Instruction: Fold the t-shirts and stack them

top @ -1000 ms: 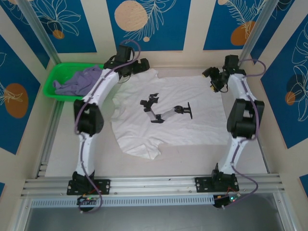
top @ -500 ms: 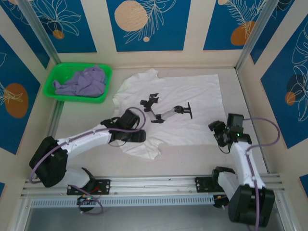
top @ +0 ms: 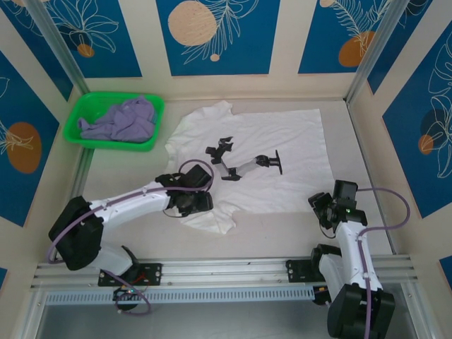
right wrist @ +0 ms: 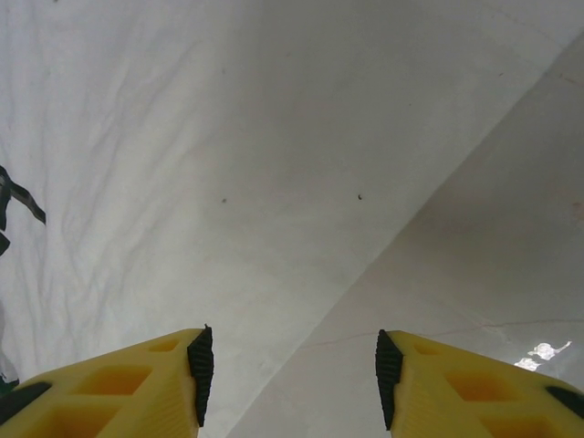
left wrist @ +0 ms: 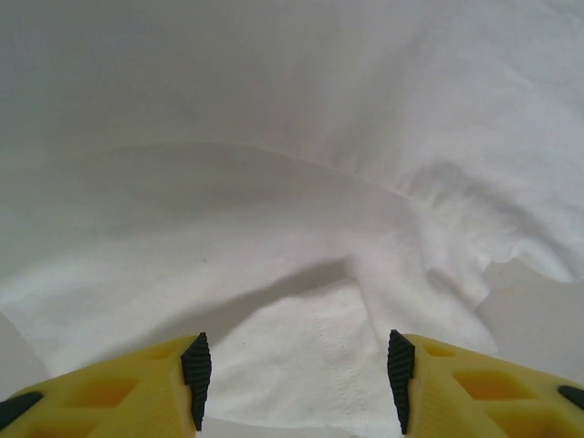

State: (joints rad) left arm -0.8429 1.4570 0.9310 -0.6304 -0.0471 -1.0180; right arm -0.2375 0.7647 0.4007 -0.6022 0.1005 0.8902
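Observation:
The white t-shirt (top: 282, 134) lies spread flat on the table, its black-and-grey chest print (top: 244, 162) facing up. My left gripper (top: 201, 203) hangs low over the shirt's near left sleeve and stands open. In the left wrist view the sleeve's hemmed cloth (left wrist: 310, 365) lies between the yellow fingers (left wrist: 294, 379), ungripped. My right gripper (top: 323, 206) is open at the shirt's near right corner. In the right wrist view the shirt's edge (right wrist: 182, 137) runs diagonally between the open fingers (right wrist: 290, 379). The pale lavender t-shirt (top: 120, 119) lies crumpled in the basket.
The green plastic basket (top: 73, 121) sits at the back left beside the shirt. Bare table (right wrist: 493, 274) lies to the right of the shirt and along its near edge (top: 275, 229). Aluminium posts and patterned walls close in the sides.
Both arms have drawn back from the shirt's far edge to its near edge. In the last half second the left gripper settled over the sleeve and the right shifted slightly nearer.

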